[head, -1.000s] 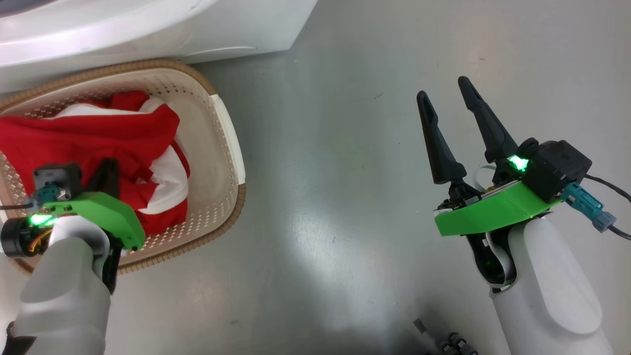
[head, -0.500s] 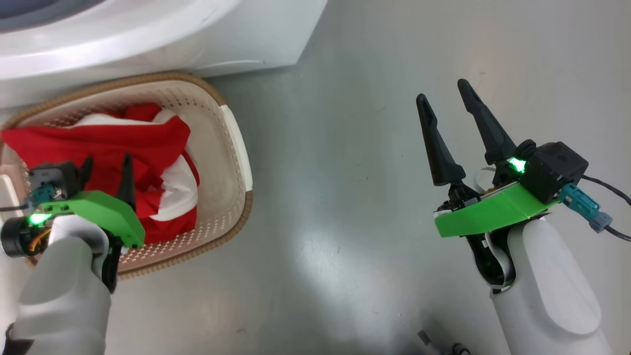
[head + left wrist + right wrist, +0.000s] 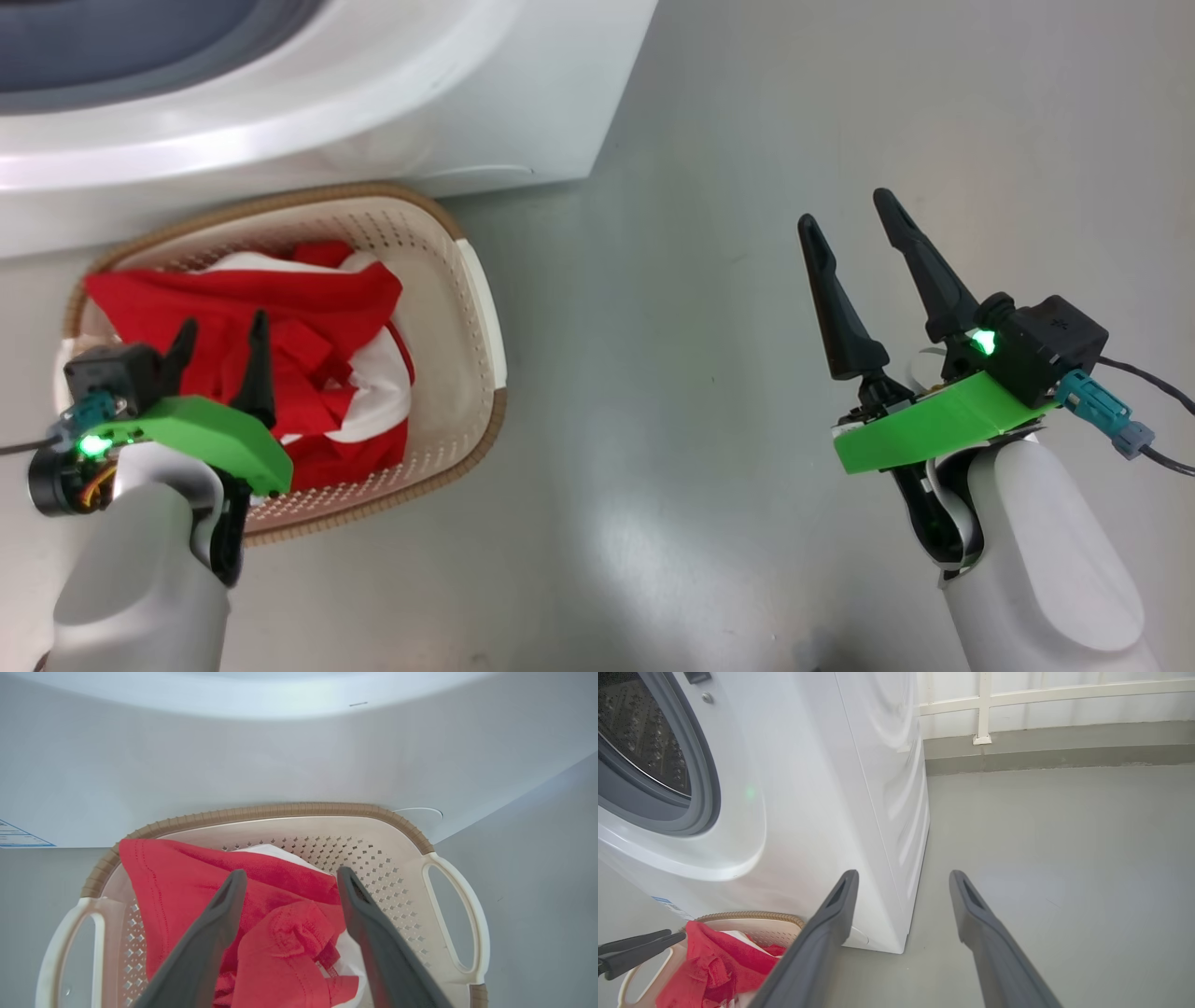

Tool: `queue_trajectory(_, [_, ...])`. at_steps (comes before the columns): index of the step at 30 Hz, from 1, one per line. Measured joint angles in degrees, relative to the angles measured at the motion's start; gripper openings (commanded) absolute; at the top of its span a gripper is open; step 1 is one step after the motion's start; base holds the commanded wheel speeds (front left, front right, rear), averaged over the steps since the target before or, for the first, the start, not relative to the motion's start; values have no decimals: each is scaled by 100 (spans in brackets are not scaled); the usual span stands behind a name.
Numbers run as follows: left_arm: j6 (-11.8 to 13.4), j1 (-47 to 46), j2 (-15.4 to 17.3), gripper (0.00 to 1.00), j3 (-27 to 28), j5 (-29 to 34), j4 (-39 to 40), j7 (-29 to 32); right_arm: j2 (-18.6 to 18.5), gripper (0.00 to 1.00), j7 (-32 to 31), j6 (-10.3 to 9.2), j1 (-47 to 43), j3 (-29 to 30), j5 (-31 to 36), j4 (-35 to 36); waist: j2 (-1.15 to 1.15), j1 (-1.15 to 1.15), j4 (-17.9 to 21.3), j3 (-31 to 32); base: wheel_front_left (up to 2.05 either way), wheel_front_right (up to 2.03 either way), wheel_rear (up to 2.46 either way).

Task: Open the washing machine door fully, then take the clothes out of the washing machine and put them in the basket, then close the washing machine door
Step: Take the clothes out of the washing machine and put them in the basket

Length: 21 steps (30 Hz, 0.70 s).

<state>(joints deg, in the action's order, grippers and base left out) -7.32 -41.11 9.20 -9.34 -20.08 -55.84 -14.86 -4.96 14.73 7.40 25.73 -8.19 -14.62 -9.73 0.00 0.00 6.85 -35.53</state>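
clothes in the basket under the spread left tool

the left tool (image 3: 224, 319) hangs over the basket (image 3: 329, 192) with its two fingers apart and nothing clamped between them; the clothes (image 3: 308, 297), red with white parts, lie heaped inside the basket right below and ahead of its fingertips, and i cannot tell whether the tips touch the cloth. the heap sits toward the basket's left half, leaving the perforated wall bare on the side nearer the right tool (image 3: 843, 207). the basket stands on the floor (image 3: 700, 392) just ahead of the left tool, its far rim against the foot of the washing machine (image 3: 448, 103). the right tool is well apart from the basket, fingers spread and empty above bare floor, with the machine's corner ahead to its left and the grey gasket (image 3: 703, 788) around the uncovered drum mouth.
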Motion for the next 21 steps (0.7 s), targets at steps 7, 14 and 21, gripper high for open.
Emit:
queue_trajectory(7, [0,383,-21,100,147,-27,489,0,-52,100,0,0,-155,1,-9,-22,0,0,-66,325,0,0,0])
queue_trajectory(14, [0,845,-29,100,530,56,1181,0,-90,100,0,0,-427,23,-15,-73,0,0,-131,790,0,0,0])
queue_trajectory(21, [0,1278,-26,100,861,237,1891,0,-148,100,0,0,-623,85,-33,-124,0,0,-178,1219,0,0,0])
